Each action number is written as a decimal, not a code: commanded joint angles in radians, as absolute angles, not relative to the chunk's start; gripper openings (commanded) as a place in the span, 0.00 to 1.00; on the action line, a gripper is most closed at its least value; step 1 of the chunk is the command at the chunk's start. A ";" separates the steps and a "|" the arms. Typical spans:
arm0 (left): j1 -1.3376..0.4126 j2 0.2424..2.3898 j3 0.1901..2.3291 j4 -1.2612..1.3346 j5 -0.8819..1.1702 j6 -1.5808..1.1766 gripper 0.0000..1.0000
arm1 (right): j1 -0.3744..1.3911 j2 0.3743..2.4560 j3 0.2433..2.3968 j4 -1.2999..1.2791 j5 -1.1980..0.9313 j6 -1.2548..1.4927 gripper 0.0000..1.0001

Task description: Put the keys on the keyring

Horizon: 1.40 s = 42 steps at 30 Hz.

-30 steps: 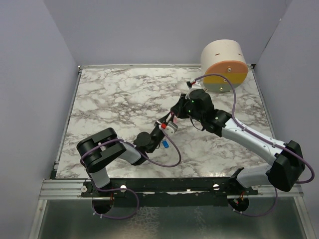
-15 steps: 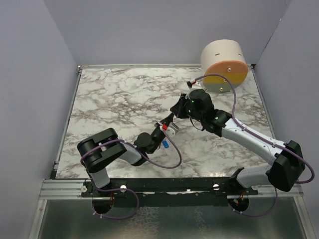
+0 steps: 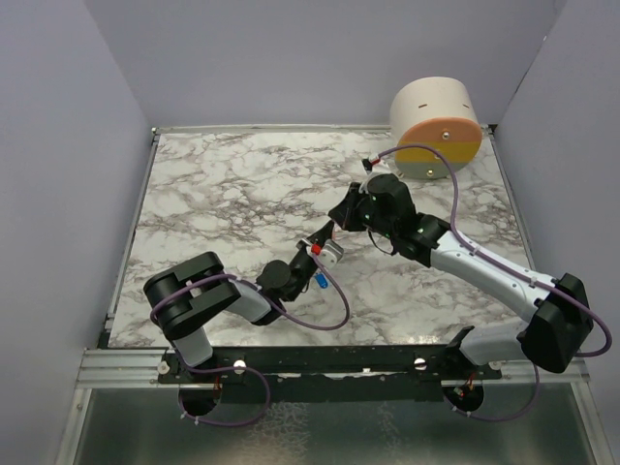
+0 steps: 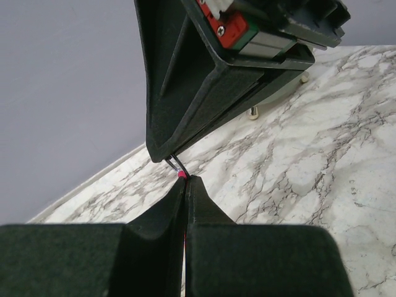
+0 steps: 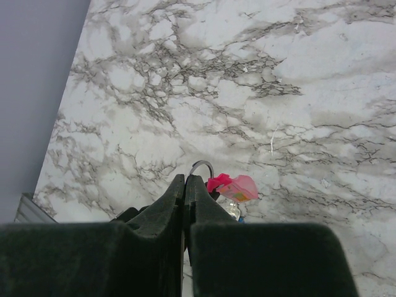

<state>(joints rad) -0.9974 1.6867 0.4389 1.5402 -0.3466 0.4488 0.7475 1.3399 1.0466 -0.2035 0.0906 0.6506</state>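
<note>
My two grippers meet over the middle of the marble table. My left gripper (image 3: 309,252) (image 4: 187,179) is shut on the pink-red tag (image 4: 181,176) of the keyring. My right gripper (image 3: 333,212) (image 5: 185,177) is shut on the keyring's thin silver wire ring (image 5: 202,166), with the pink tag (image 5: 235,186) just to its right. The blue-headed key (image 3: 319,282) lies just below the left gripper in the top view. Only a sliver of it (image 5: 241,219) shows past my right fingers. I cannot tell whether it touches the ring.
A beige cylinder with an orange and yellow face (image 3: 437,126) stands at the back right corner. Purple cables loop off both arms near the front of the table (image 3: 223,184). Grey walls enclose the table on three sides.
The left arm's elbow has shifted slightly left and down. The left gripper has closed, and the right one stays shut at the same spot.
</note>
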 commanded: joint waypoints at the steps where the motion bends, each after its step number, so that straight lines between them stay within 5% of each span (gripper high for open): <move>1: -1.000 1.655 0.427 1.764 -0.397 0.438 0.01 | 0.752 1.312 1.053 -0.186 0.097 0.653 0.01; 8: -1.001 1.651 0.422 1.763 -0.389 0.446 0.00 | 0.752 1.308 1.051 -0.187 0.091 0.647 0.01; 12: -0.999 1.640 0.397 1.763 -0.381 0.454 0.00 | 0.752 1.268 1.048 -0.183 0.095 0.635 0.19; 17: -0.994 1.613 0.356 1.763 -0.348 0.442 0.00 | 0.752 1.225 1.052 -0.196 0.103 0.621 0.24; 26: -0.955 1.471 0.232 1.746 -0.221 0.352 0.00 | 0.752 1.137 1.022 -0.249 0.231 0.546 0.25; 33: -0.881 1.161 0.191 1.396 0.068 0.255 0.00 | 0.752 1.081 0.888 -0.195 0.287 0.473 0.23; 42: -0.823 1.017 0.190 1.218 0.273 0.219 0.00 | 0.752 1.003 0.768 -0.103 0.277 0.427 0.23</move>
<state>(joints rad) -0.8463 1.0504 0.2005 1.3102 0.1238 0.2584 0.7479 1.0428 0.7963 -0.1883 0.2474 0.4656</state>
